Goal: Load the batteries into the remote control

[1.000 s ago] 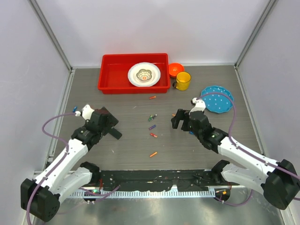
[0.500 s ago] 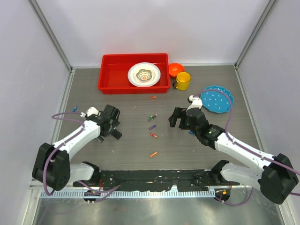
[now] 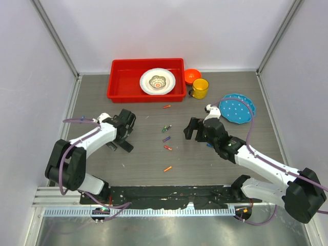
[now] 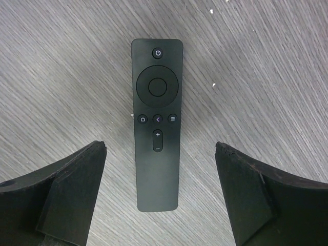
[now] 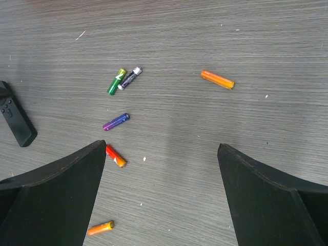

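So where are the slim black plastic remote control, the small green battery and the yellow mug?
slim black plastic remote control [image 4: 157, 128]: left wrist view, centre of its button face.
small green battery [image 5: 116, 82]: right wrist view, middle of its wrapper.
yellow mug [image 3: 200, 88]: top view, its open top.

Black remote control [image 4: 157, 123], white symbols, lies between my left gripper's [image 4: 159, 147] black fingers [image 4: 66, 195] on grey-grained table [image 4: 256, 77]; beyond my right gripper [image 5: 161, 148] I see green, purple, red, orange batteries [image 5: 116, 122].
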You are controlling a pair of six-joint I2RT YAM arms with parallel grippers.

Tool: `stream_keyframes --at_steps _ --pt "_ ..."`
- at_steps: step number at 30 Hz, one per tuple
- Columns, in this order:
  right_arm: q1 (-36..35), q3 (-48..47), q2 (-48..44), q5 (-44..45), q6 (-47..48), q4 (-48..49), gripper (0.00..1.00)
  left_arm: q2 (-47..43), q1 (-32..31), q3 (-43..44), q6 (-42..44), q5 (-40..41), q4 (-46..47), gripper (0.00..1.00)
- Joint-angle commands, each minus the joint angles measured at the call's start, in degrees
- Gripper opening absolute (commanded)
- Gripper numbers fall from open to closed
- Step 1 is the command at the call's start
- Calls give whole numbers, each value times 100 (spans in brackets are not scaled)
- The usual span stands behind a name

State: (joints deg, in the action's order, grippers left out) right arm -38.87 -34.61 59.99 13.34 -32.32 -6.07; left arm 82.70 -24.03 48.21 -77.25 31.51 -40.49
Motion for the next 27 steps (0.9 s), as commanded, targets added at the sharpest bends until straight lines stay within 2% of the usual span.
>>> stream_keyframes --at_steps 1,9,15,24,27 --pt "11 16 -136 -69 -47 167 96 176 47 119 -316 242 173 89" --pt "2 42 -172 -86 -12 114 96 387 232 14 -440 40 445 83" --pt "2 51 -154 -113 6 106 96 423 557 -293 -352 -285 919 70" --pt "2 68 -84 -139 6 141 96 467 768 -417 -44 -470 1192 68" --pt "2 77 -57 -157 -3 141 96 537 760 -444 -18 -531 1201 64"
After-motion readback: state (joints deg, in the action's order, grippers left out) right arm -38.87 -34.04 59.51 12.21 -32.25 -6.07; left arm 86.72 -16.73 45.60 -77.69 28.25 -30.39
